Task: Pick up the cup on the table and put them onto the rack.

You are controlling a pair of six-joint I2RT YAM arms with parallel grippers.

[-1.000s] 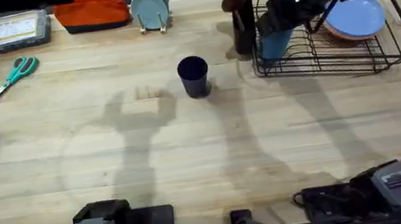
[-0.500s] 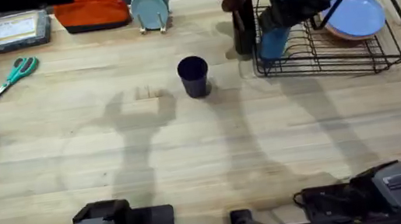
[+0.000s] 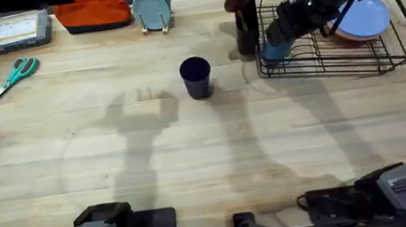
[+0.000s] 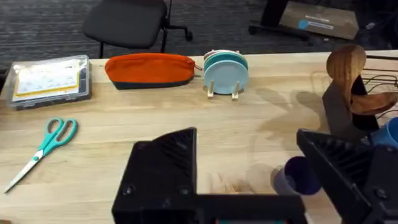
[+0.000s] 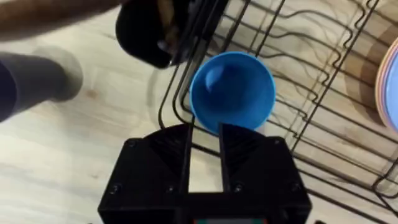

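Up close, right fingers are part open at the bright blue cup's rim inside the rack; left fingers spread; no legible writing.

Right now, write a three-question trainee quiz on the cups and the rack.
1. True or false: the navy cup stands on the table, outside the rack.
2. Where is the bright blue cup? A) beside the scissors B) in the rack's corner, by the right gripper C) on the plate stand
3. Fill in: the utensil holder stands just outside the ____.

Key: 1 true; 2 B; 3 rack.
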